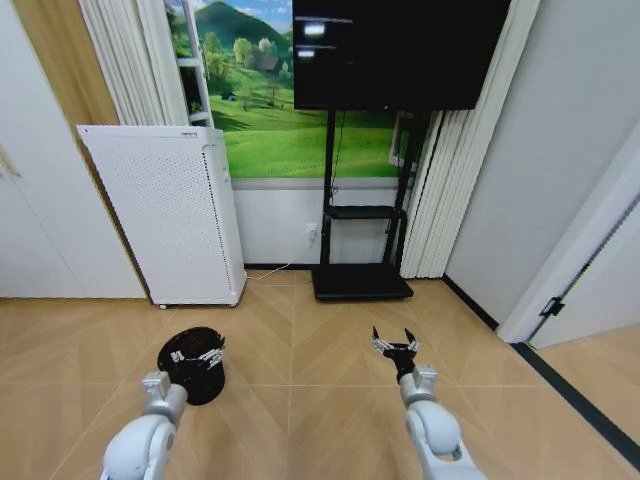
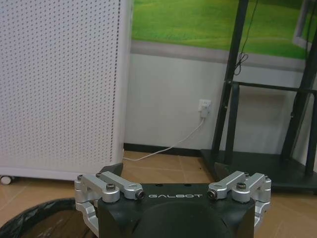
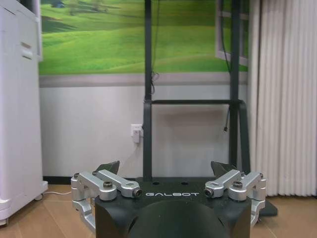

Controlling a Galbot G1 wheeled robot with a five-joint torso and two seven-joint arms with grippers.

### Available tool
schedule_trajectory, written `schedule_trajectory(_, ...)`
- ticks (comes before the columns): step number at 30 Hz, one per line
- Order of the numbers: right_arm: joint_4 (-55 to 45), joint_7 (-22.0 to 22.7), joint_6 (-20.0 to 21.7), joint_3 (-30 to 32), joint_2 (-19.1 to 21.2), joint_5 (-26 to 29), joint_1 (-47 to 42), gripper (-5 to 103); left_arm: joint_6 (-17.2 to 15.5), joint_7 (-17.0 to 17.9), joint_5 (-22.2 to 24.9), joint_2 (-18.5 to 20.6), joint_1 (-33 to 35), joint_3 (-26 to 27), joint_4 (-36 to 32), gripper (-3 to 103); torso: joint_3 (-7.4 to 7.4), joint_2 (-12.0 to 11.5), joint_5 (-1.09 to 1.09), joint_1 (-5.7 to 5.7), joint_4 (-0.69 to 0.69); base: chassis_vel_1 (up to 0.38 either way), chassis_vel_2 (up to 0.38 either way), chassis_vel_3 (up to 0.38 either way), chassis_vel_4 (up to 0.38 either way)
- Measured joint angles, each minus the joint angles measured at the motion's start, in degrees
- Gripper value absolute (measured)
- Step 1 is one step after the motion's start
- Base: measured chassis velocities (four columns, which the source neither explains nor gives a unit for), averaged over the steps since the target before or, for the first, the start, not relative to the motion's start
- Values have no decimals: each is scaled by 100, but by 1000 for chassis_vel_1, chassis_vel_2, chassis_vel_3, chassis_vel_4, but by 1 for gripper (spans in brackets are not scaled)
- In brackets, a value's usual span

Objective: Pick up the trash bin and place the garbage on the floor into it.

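- The small black round trash bin stands on the tan herringbone wood floor, near the tall white perforated appliance.
- The left gripper hovers over the bin's rim, fingers spread.
- The right gripper hangs well apart, fingers spread, holding nothing.
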State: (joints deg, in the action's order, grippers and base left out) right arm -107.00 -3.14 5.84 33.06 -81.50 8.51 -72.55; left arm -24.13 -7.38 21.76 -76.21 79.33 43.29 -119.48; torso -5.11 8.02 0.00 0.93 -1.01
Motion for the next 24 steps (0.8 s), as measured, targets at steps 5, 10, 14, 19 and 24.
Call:
schedule_trajectory(5,55,-40,-23,-36,21,-81,-2,100,308,-71,-79,250,-223,34,20,100,-77,98,1,21,0,0,0,0,0)
schedule_trajectory(10,72,120,-38,-98,-23,-145,-156,100,429,319,-147,258,-524,124,64,100,-189,245,0,56,-2,0,0,0,0)
schedule_trajectory(14,70,230,-38,-126,-23,-155,-179,100,294,576,-159,169,-511,158,43,100,-240,311,0,72,-2,0,0,0,0)
schedule_trajectory(19,46,355,-15,-126,6,-153,-141,100,227,726,-183,58,-360,264,-20,100,-323,435,0,112,1,0,0,0,0)
schedule_trajectory(24,-39,437,77,-83,9,-129,-119,100,157,831,-61,97,-317,293,-121,100,-409,546,0,137,-1,0,0,0,0)
